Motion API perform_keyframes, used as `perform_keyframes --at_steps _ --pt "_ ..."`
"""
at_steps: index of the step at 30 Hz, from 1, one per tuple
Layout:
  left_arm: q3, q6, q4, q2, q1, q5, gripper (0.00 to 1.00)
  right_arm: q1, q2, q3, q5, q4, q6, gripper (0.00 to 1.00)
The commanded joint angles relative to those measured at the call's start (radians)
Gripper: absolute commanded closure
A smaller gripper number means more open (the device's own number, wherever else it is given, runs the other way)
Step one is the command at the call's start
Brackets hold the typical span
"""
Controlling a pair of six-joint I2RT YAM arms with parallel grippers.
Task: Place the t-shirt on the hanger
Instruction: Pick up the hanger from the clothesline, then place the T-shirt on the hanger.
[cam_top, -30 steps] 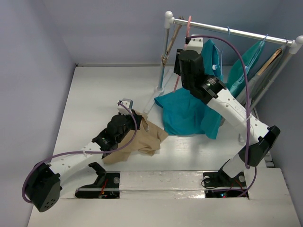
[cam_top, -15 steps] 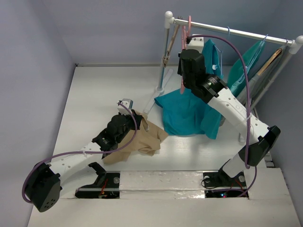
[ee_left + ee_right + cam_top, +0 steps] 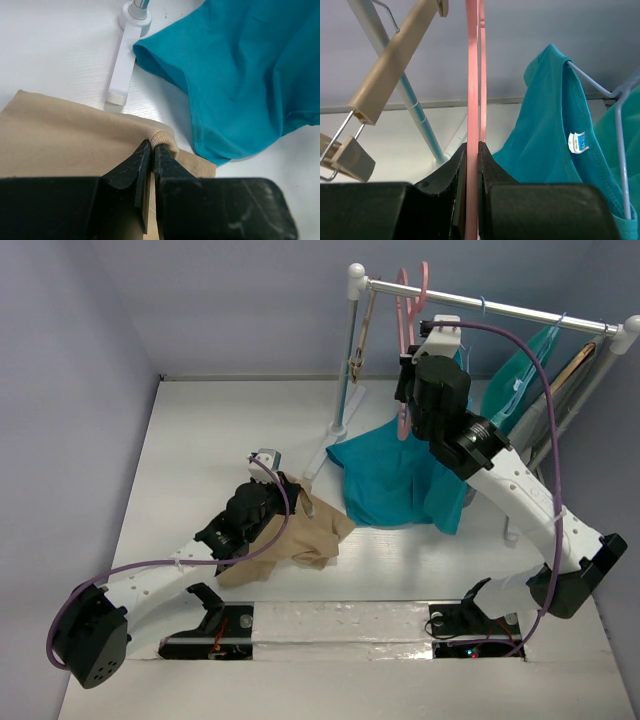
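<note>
**A:** Where is the tan, plain, short-sleeved fabric t-shirt [image 3: 300, 535]?

**B:** It is crumpled on the white table [image 3: 200, 440] in front of the left arm. Its far edge lies just beside a teal-green garment [image 3: 390, 485] that hangs from the rack down onto the table. The arm covers part of the t-shirt in the top view, so its full outline cannot be made out.

**A:** And the left gripper [image 3: 151, 148]?

**B:** Its fingers are pinched together on a ribbed rim of the t-shirt, seemingly the collar. In the wrist view a small roll of that rim bulges just past the tips. The rest of the t-shirt runs off the frame's left edge.

**A:** The pink plastic hanger [image 3: 472, 75] with the curved hook?

**B:** It is up by the metal rail [image 3: 520, 311], clamped in the right gripper [image 3: 472, 150], whose fingers are narrowed onto one thin pink bar. The wrist view shows it edge-on and cut off at the top, so the hook is out of frame there. From above, the hook shows over the rail line, but I cannot tell whether it rests on the rail.

**A:** What is beside it?

**B:** A wooden hanger with metal clips [image 3: 390, 55] is on one side. On the other is a teal-green shirt on a thin pale-blue hanger [image 3: 547, 140], cropped by the frame.
</note>
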Motion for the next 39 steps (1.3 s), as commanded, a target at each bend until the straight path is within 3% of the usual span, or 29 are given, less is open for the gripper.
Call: perform_keyframes --at_steps 1,17,27,33,39 --pt "-0.007 -0.004 0.061 -0.007 -0.001 0.007 1.0 0.014 -0.06 -0.061 -0.015 0.097 -0.019 1.0" --pt "-0.007 -0.01 0.069 0.002 -0.001 -0.01 1.0 0.106 -0.347 -0.434 -0.136 -0.061 0.2 1.0" --pt "0.073 -0.037 0.03 0.091 0.026 -0.053 1.0 0.161 -0.611 -0.713 -0.558 -0.128 0.364 1.0" --pt "0.14 -0.047 0.038 0.172 0.058 -0.064 1.0 0.17 -0.763 -0.787 -0.687 -0.187 0.387 1.0" --pt "0.182 -0.044 0.047 0.235 0.107 -0.07 1.0 0.17 -0.804 -0.773 -0.745 -0.239 0.351 1.0"
